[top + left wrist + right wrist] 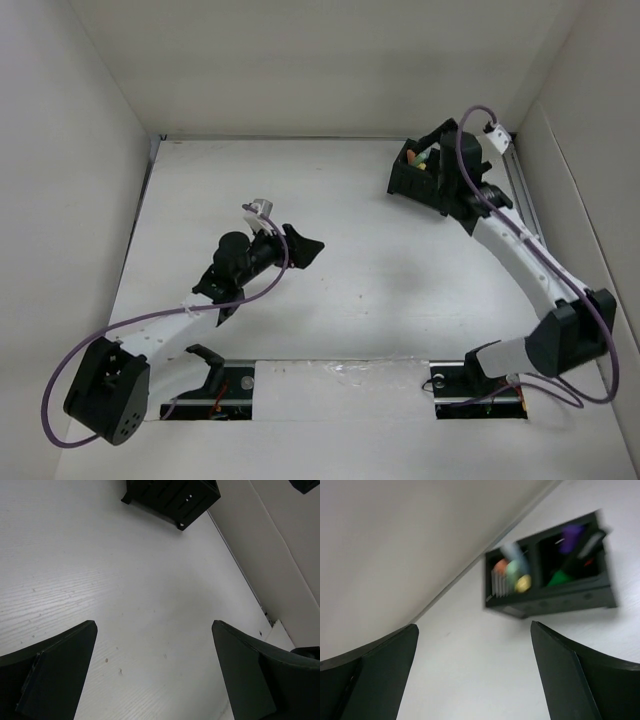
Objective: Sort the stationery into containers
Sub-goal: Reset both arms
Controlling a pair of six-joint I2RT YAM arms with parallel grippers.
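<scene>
Now, right pincer (pixel 474 640): jaws spread wide with nothing between them. It hangs close by the box, likely because it has nothing left to carry.
Left pincer (pixel 154 627): also wide open and empty, over the middle of the counter and well apart from the box, probably to keep out of the other arm's way.
Box (pixel 550 600): black, two compartments, upright near the far right corner by the wall.
Pastel markers (pixel 512 570): stand on end in one compartment, grouped by kind, I judge.
Dark markers (pixel 567 555): lean in the other compartment, purple and black ends up. The view is too blurred to count them.
Counter (pixel 380 290): no loose marker shows, so the sorting looks finished.
</scene>
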